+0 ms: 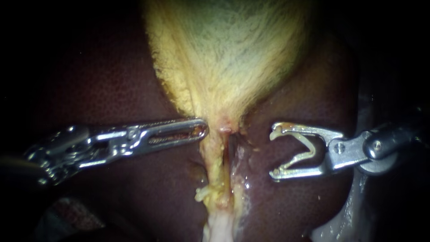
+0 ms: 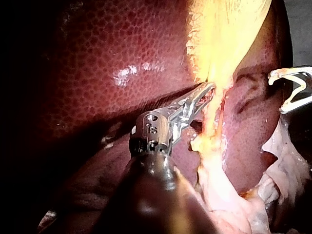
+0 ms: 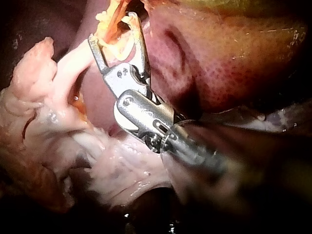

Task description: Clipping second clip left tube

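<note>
Jaws: left instrument (image 1: pixel 204 129) flat, slotted, clenched beside fuzzy yellow gallbladder (image 1: pixel 224 49); right instrument (image 1: pixel 274 152) wide, grasping pale bent clip (image 1: pixel 296 161).

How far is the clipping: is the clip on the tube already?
Done: the right instrument carries an open clip between its jaws. In hand: it faces the tube below the gallbladder, with a gap between. Remaining: bring the clip around the tube and close it; a first clip already shows on the tube. The left instrument lies against the gallbladder's neck.
</note>
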`<state>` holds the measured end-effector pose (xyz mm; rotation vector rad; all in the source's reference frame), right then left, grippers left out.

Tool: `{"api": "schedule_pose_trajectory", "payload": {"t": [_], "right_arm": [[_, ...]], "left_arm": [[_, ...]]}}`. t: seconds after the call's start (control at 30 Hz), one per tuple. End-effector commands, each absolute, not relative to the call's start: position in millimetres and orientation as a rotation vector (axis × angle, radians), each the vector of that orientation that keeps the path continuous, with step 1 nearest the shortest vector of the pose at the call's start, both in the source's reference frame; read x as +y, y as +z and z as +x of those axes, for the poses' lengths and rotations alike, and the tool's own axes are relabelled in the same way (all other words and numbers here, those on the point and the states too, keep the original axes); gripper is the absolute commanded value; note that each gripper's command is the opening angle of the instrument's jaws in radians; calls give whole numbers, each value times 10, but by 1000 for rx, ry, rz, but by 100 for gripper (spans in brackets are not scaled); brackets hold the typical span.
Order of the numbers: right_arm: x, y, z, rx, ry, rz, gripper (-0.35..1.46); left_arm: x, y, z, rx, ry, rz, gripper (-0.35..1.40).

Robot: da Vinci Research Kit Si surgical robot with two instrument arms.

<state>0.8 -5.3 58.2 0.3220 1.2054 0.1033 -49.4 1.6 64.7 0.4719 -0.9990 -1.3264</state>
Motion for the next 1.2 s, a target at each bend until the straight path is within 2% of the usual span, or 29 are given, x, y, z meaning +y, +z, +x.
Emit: {"api": "schedule_pose_trajectory", "payload": {"t": [0.03,0.23,0.43,0.57,0.77,1.2], "right_arm": [[-55,583,10,1206,103,322,60],[-79,602,35,1204,146,384,60],[-116,637,85,1200,175,448,60],[-131,659,109,1191,202,466,60],[-128,688,127,1175,220,462,60],[-116,735,124,1059,204,469,58]], "left_arm": [[16,644,-492,-999,-1326,473,-23],[10,630,-472,-1000,-1319,484,-23],[7,620,-452,-998,-1320,468,-23],[6,609,-444,-996,-1331,467,-33],[3,597,-445,-994,-1335,465,-35],[3,575,-445,-998,-1341,470,-35]]}}
